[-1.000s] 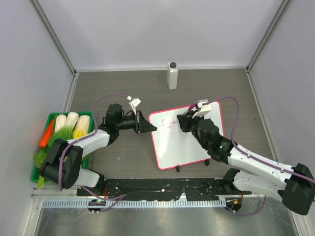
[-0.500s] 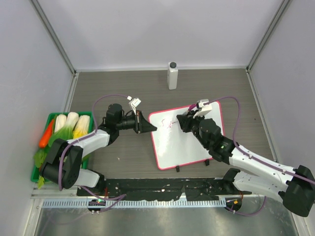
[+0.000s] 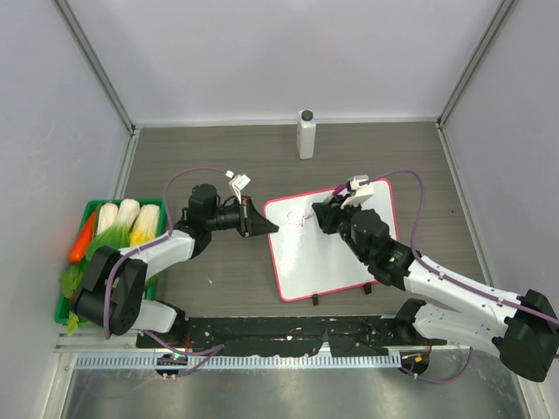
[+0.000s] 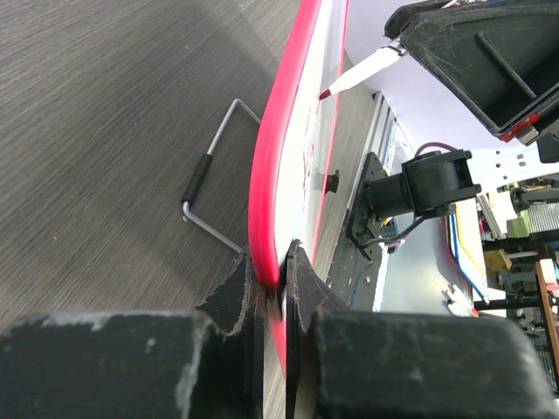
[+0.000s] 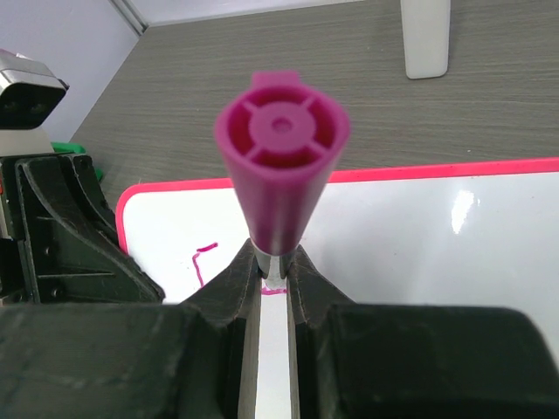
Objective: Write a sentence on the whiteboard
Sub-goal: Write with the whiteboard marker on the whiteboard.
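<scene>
Grey tabletop (image 3: 210,157) carries the whiteboard (image 3: 323,257), its edge pinched by the left gripper (image 4: 271,284) to steady it while the right gripper (image 5: 273,279), clamped on a pink marker (image 5: 281,166), apparently writes.

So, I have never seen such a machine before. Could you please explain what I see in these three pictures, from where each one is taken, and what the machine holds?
These are two robot arms bolted to the near edge of a table. The overhead view looks down from above and behind them. The other two pictures come from small cameras on each wrist, so the dark fingers fill the bottom.

The left gripper is shut on the pink-red edge of the whiteboard, seemingly to steady it. The right gripper is shut on a marker with a purple end, its tip over the board. A few pink strokes are already written.

Also on the table: a white bottle at the far edge, and a green tray of vegetables on the left, including a carrot.
</scene>
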`<state>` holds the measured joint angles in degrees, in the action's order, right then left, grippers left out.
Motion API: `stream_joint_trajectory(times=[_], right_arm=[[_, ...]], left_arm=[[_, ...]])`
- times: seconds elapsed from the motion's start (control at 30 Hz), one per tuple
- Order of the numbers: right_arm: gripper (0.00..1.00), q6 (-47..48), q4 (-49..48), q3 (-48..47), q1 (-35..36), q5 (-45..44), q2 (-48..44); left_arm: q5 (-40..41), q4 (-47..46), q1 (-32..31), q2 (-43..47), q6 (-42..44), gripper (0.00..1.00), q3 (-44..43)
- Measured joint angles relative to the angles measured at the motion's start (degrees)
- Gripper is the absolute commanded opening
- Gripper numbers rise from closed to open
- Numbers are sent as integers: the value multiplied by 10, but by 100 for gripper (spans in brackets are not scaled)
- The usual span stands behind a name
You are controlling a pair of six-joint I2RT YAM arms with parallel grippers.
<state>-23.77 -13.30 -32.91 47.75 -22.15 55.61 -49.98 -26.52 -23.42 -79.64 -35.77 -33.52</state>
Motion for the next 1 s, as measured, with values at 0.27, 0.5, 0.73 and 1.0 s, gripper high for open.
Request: stream_joint_trajectory(times=[0.27, 0.5, 0.73, 1.0], right_arm=[[1, 0, -21, 0, 0, -8, 0], [1, 0, -21, 0, 0, -10, 0], [1, -1, -14, 4, 0, -10, 0], [1, -6, -14, 12, 0, -2, -1]], left_arm=[[0, 0, -1, 1, 0, 0, 0], [0, 0, -1, 1, 0, 0, 0], [0, 0, -1, 1, 0, 0, 0], [1, 4, -1, 1, 0, 0, 0]])
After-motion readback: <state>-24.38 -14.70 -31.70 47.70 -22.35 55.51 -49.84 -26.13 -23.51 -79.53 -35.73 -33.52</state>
